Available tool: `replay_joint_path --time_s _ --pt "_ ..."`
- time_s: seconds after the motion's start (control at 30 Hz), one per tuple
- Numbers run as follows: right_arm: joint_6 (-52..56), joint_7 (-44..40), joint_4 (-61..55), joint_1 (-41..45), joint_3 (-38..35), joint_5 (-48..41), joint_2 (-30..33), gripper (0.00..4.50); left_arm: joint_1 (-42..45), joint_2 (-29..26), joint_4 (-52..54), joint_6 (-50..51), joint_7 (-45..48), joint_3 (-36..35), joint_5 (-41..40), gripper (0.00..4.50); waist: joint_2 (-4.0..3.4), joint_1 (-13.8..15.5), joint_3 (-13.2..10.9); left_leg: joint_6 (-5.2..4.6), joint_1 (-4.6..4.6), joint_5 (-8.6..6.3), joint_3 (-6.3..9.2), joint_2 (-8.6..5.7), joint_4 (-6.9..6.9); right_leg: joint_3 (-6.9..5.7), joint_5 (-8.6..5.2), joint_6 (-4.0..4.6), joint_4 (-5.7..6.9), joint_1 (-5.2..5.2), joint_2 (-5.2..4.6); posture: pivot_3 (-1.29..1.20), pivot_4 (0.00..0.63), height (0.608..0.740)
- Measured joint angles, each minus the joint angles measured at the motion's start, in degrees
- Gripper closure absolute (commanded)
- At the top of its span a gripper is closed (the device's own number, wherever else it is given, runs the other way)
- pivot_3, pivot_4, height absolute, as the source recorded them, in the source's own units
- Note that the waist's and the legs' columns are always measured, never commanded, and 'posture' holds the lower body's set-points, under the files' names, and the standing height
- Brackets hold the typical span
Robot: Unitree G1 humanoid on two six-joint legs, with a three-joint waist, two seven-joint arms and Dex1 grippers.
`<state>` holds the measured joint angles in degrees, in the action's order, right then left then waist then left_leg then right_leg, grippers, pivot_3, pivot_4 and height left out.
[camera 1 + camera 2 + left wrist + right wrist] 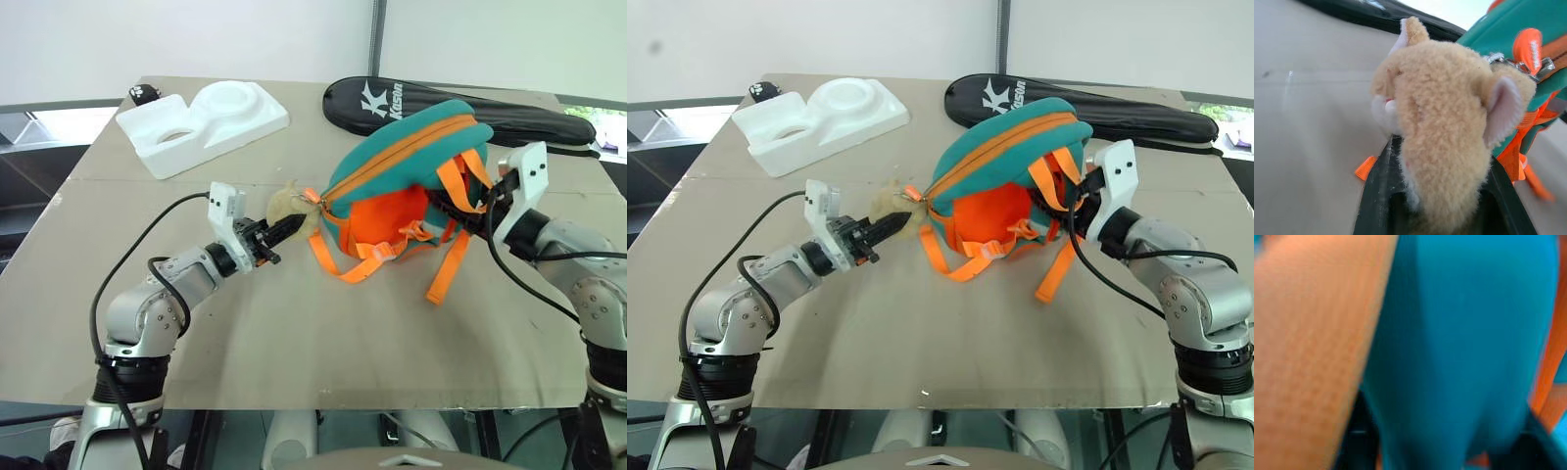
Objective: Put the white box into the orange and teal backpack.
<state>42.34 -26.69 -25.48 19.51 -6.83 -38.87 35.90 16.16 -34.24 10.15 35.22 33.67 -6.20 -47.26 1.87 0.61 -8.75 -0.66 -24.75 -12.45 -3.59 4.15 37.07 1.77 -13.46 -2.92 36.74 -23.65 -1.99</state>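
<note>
The fingertips of the right gripper [460,211] are hidden behind the small orange and teal fabric backpack [392,166]. In the right wrist view its teal cloth is blurred at close range. The long black racket case [460,110] is partly covered by the backpack. The tan plush toy [1449,142] is cut off by the lower edge.

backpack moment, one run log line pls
backpack: zipped, off table | left gripper: around plush toy | right gripper: at backpack rear | white box: unseen
</note>
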Motion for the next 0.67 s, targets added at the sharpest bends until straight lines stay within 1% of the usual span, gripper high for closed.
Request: replay_joint_path --time_s 0.03,0.1,0.13,0.2,0.3,0.4,0.43,0.47,0.57,0.63,0.67 --pt "-0.26 -1.19 -0.63 -1.03 -0.01 0.02 0.79 0.03 -0.48 -0.53 0.00 -0.70 0.76 -0.19 0.61 1.16 0.00 0.00 0.00 0.00 0.00 0.00 0.00 0.00 0.00 0.00 0.00 0.00 -0.01 0.00 0.00 0.00 0.150 0.740" --pt "-1.41 -6.02 -2.38 -5.18 -1.30 -0.44 4.02 0.00 -2.71 -2.19 0.99 -2.27 3.30 -0.93 2.38 0.22 0.00 0.02 0.00 0.00 0.01 0.00 0.00 0.01 -0.01 0.00 -0.01 0.01 -0.03 0.02 -0.01 0.00 0.150 0.740" --pt "-2.03 -8.70 -3.41 -7.93 -2.97 -0.83 6.06 0.00 -5.03 -3.41 2.34 -2.97 4.96 -1.92 2.85 0.09 0.00 0.01 -0.01 0.00 -0.01 -0.01 -0.01 0.02 -0.02 0.00 -0.04 0.05 -0.06 0.00 -0.02 0.00 0.150 0.740" --pt "-3.30 -12.63 -3.87 -12.56 -7.16 -1.06 9.18 0.00 -10.09 -5.69 4.97 -3.90 7.93 -4.49 3.20 0.09 0.00 -0.02 -0.01 0.00 0.02 -0.01 -0.04 0.02 -0.04 0.01 -0.07 0.09 -0.11 0.01 -0.05 0.00 0.150 0.740" --pt "-6.16 -17.59 -3.96 -17.14 -11.84 -1.02 11.35 0.00 -15.84 -7.57 7.80 -5.89 11.27 -6.58 4.78 0.09 0.00 0.00 -0.01 0.00 0.09 -0.01 -0.03 0.05 -0.04 0.01 -0.10 0.16 -0.09 0.03 -0.04 0.00 0.150 0.740" --pt "-9.45 -21.33 -3.74 -23.20 -15.21 0.26 12.01 0.00 -21.96 -8.75 10.20 -7.27 13.38 -8.62 6.05 0.09 0.01 0.03 0.01 0.00 0.13 -0.01 -0.03 0.06 0.01 0.01 -0.11 0.17 -0.08 0.06 -0.06 0.00 0.150 0.740" --pt "-11.35 -22.99 -3.25 -27.26 -16.83 1.35 12.01 0.00 -25.42 -8.87 11.04 -7.98 14.07 -10.25 6.70 0.09 0.03 0.11 0.02 0.00 0.11 -0.01 -0.04 0.06 0.04 0.01 -0.11 0.17 -0.08 0.06 -0.07 0.00 0.150 0.740" --pt "-12.21 -23.77 -2.26 -29.38 -17.57 2.44 11.88 0.00 -27.23 -8.86 11.18 -8.14 14.24 -11.33 7.04 0.09 0.03 0.12 0.02 0.00 0.13 -0.01 -0.05 0.06 0.07 0.01 -0.11 0.17 -0.08 0.08 -0.10 0.00 0.150 0.740" --pt "-16.08 -25.57 -0.76 -33.83 -19.46 4.93 11.59 0.00 -31.20 -8.87 12.67 -9.30 15.02 -13.53 7.90 0.09 0.05 0.10 0.04 0.00 0.14 -0.01 -0.08 0.06 0.12 0.01 -0.11 0.16 -0.08 0.06 -0.13 0.00 0.150 0.740" --pt "-16.86 -25.99 -0.03 -34.97 -19.93 5.79 11.43 0.00 -32.12 -8.87 12.86 -9.47 15.13 -14.07 8.04 0.09 0.05 0.09 0.04 0.00 0.15 -0.01 -0.08 0.06 0.12 0.01 -0.11 0.16 -0.08 0.05 -0.13 0.00 0.150 0.740" --pt "-19.14 -26.87 0.80 -35.98 -20.24 7.05 11.05 0.00 -33.14 -8.86 13.40 -10.06 15.44 -14.69 8.52 0.09 0.03 0.08 0.05 0.00 0.19 -0.01 -0.08 0.07 0.11 0.01 -0.11 0.16 -0.07 0.04 -0.12 0.00 0.150 0.740"
